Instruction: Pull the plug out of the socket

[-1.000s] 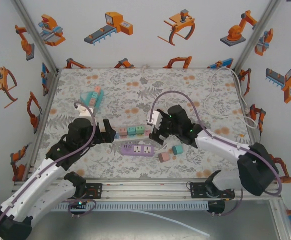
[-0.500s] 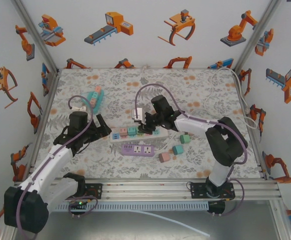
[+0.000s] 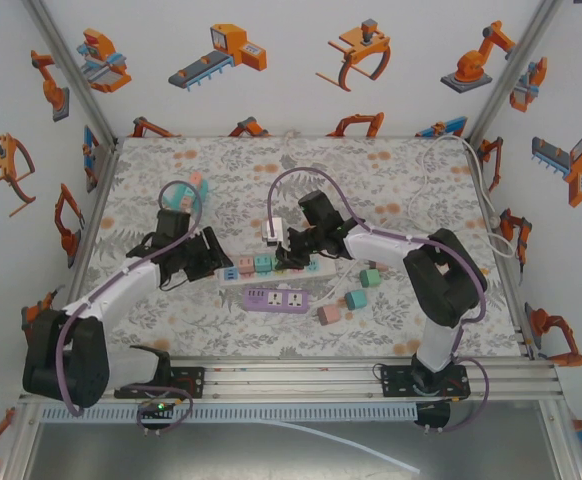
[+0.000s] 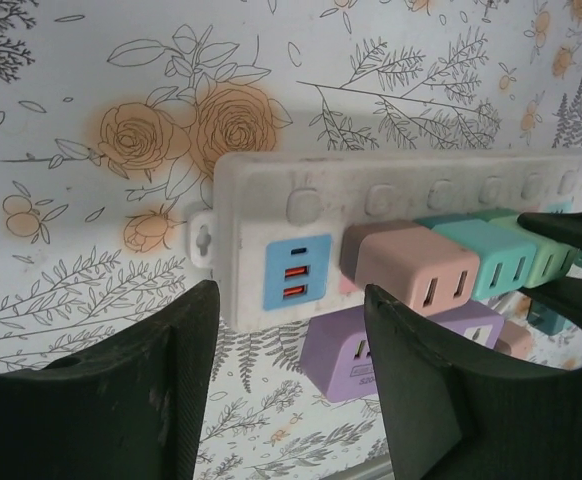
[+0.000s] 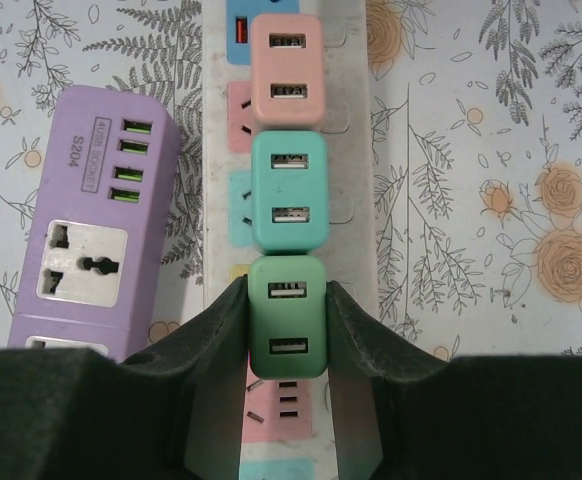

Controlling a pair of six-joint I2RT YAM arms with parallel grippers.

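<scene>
From above, the white power strip [image 3: 316, 267] lies across the middle of the flowered bench [image 3: 391, 190], with a purple power strip [image 3: 276, 298] just in front of it and a few loose blocks [image 3: 354, 299] off to the right. The left hand [image 3: 214, 262] sits at the strip's left end. The right hand [image 3: 289, 257] is down on the row of plugs, at the green plug [image 3: 280, 262].

On the left wrist camera, the white strip's end with its blue USB panel [image 4: 298, 272] lies between the two dark fingers [image 4: 171, 385], which stand apart on either side of it. Whether they press on the strip cannot be told from here. A pink plug [image 4: 411, 270] sits next to the panel, then a teal plug [image 4: 491, 258], then the green one, where the right hand's black fingertips reach in from the frame edge.

On the right wrist camera, the green plug is seated in the white strip, third in line after the pink and teal plugs. The right hand's two pads [image 5: 356, 340] are closed flat against its two sides, gripping it. The purple strip lies alongside to the left, touching or nearly touching the white one.
</scene>
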